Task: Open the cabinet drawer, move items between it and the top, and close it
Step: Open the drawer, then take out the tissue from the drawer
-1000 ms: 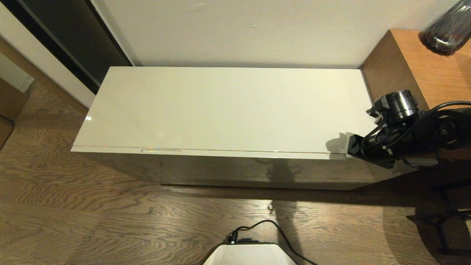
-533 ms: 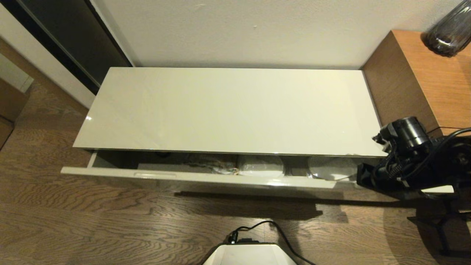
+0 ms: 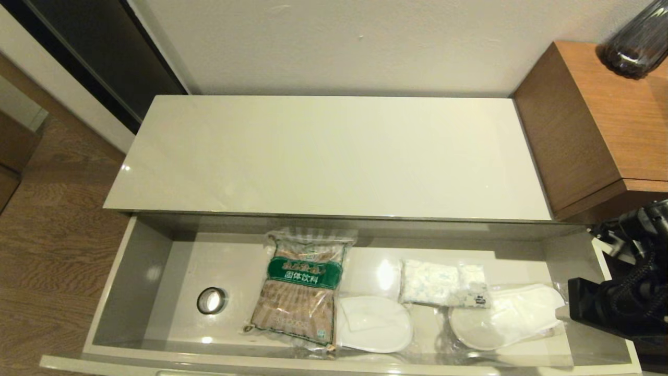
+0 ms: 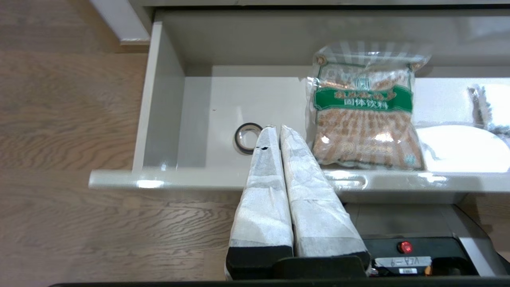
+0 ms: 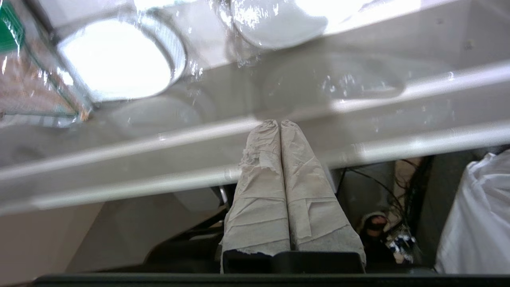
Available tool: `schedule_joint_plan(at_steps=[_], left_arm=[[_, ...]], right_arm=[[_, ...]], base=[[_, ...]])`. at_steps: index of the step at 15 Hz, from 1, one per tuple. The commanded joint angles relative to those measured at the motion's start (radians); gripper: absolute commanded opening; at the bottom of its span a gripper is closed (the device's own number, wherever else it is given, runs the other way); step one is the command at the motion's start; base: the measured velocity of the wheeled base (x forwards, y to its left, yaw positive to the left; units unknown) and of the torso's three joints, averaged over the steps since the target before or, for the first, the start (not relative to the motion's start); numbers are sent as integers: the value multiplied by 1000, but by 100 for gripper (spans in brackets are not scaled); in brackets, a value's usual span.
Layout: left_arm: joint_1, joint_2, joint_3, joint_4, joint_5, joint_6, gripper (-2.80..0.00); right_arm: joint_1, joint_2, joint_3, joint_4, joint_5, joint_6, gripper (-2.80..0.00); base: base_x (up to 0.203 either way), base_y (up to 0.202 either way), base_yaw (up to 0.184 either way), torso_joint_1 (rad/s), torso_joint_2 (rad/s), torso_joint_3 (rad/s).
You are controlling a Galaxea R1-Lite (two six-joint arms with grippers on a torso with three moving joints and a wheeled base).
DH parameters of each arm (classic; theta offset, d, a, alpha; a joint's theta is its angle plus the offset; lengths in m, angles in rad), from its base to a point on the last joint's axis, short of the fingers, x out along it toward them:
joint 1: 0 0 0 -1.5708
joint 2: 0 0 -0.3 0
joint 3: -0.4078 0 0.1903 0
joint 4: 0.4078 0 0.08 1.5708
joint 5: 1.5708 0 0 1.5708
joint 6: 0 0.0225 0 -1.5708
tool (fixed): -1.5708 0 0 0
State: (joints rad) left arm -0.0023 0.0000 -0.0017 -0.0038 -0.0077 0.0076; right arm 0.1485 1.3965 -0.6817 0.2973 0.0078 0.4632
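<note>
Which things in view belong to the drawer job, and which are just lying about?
Belong: cabinet drawer, pulled open; top; brown-and-green packet; black tape roll; white soft pack; right gripper by the drawer front.

Lying about: wrapped white slippers; brown wooden unit; dark vase.

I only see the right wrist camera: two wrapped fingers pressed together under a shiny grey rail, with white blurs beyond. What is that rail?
Observer: The head view shows it is the front of the cabinet drawer, standing wide open below the top.
Operator: And the white blurs?
Observer: White slippers in clear plastic; behind them lies a white soft pack.
Operator: Anything else inside?
Observer: A brown-and-green packet in the middle, and a small black tape roll toward the robot's left.
Operator: Where is the other arm?
Observer: The left gripper, shut, hangs outside the drawer front.
</note>
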Motion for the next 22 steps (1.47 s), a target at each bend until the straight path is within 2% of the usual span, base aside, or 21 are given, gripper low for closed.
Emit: schedule_joint_plan(at_steps=[1, 5, 8, 11, 13, 14, 17, 20, 22], left_arm=[[-1, 0, 0, -1, 0, 0, -280], [-1, 0, 0, -1, 0, 0, -280], [-1, 0, 0, -1, -1, 0, -280], [-1, 0, 0, -1, -1, 0, -280], [-1, 2, 0, -1, 0, 0, -280], [-1, 0, 0, -1, 0, 0, -280], [-1, 0, 2, -1, 0, 0, -280], [-1, 1, 0, -1, 0, 0, -280], [-1, 0, 0, -1, 0, 0, -280]], right_arm=[[0, -142, 12, 3, -5, 5, -280], [1, -125, 7, 34, -19, 13, -280], [2, -160, 2, 107, -40, 0, -280], [2, -214, -31, 224, -44, -79, -280], [2, -217, -43, 217, -48, -113, -280], [0, -211, -76, 196, -62, -165, -280], [0, -75, -162, 26, -96, -338, -280], [20, 152, -154, -219, -106, -611, -280], [44, 279, -103, -439, -121, -687, -280]], base=[[0, 0, 0, 0, 0, 0], [0, 0, 0, 0, 0, 0], [0, 0, 0, 0, 0, 0], [0, 0, 0, 0, 0, 0], [0, 0, 0, 0, 0, 0], [0, 0, 0, 0, 0, 0], [0, 0, 0, 0, 0, 0], [0, 0, 0, 0, 0, 0], [0, 0, 0, 0, 0, 0]])
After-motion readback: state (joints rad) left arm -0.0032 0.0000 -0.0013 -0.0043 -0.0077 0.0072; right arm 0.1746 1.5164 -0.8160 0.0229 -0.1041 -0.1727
